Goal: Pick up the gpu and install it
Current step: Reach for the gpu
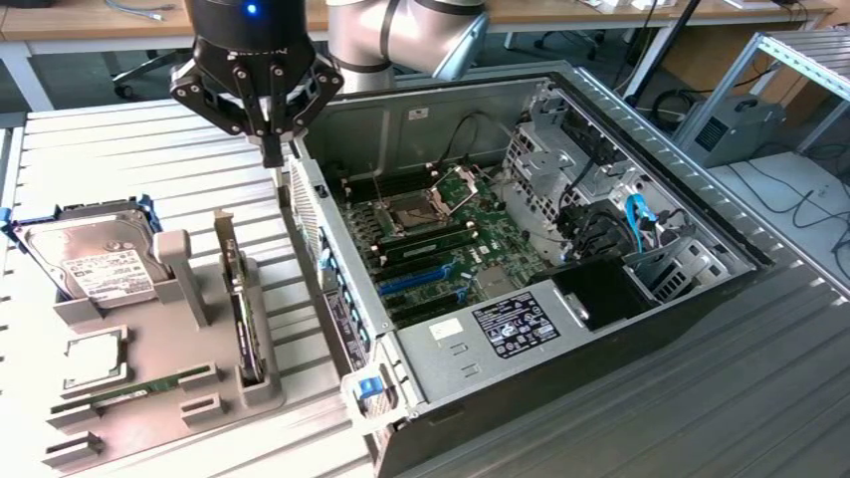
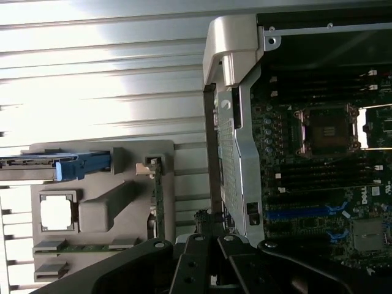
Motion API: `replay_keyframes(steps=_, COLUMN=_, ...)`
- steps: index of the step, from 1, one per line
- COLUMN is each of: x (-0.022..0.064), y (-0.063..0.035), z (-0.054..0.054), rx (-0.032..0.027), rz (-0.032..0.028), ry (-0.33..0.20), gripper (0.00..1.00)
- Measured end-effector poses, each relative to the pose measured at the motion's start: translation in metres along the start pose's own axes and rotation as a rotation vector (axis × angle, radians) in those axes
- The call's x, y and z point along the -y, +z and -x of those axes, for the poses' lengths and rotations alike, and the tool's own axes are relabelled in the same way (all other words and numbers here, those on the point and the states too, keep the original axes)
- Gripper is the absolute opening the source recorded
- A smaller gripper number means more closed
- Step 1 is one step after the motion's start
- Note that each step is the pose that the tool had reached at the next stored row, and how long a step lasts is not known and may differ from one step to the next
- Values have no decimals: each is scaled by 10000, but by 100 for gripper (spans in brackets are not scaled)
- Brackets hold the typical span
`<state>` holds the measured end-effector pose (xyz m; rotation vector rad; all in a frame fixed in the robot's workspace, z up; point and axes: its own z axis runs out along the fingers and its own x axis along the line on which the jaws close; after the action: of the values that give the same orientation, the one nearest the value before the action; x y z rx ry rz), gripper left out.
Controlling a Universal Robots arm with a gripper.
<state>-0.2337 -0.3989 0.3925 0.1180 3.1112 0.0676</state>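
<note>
While the gpu (image 1: 242, 319) stands on edge in the gray holder tray (image 1: 159, 349) beside the open computer case (image 1: 412, 119), not yet picked up or installed, the gripper (image 1: 273, 151) hangs nearby, closed on nothing.

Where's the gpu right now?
In the exterior view's left half, the gpu stands on edge in the gray holder, between the hard drive and the open case.

Pincer (image 1: 273, 156) closed, pointing down
</note>
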Motion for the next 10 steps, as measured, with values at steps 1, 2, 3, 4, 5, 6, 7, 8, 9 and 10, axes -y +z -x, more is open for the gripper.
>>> replay_keyframes(steps=1, x=0, y=0, z=-5, rx=0, rz=0, ry=0, gripper=11)
replay_keyframes(steps=2, x=1, y=0, z=-9, rx=0, rz=0, ry=0, gripper=11)
replay_keyframes(steps=3, x=1, y=0, z=-13, rx=0, rz=0, ry=0, gripper=11)
replay_keyframes(steps=4, x=1, y=0, z=-18, rx=0, rz=0, ry=0, gripper=11)
replay_keyframes(steps=5, x=2, y=0, z=-22, rx=0, rz=1, ry=0, gripper=11)
replay_keyframes(steps=6, x=2, y=0, z=-24, rx=0, rz=1, ry=0, gripper=11)
replay_keyframes(steps=7, x=2, y=-1, z=-27, rx=0, rz=0, ry=-1, gripper=11)
replay_keyframes(steps=8, x=2, y=-1, z=-30, rx=0, rz=0, ry=0, gripper=11)
replay_keyframes(steps=9, x=3, y=0, z=-32, rx=1, rz=1, ry=0, gripper=11)
replay_keyframes(steps=10, x=3, y=0, z=-34, rx=0, rz=1, ry=0, gripper=11)
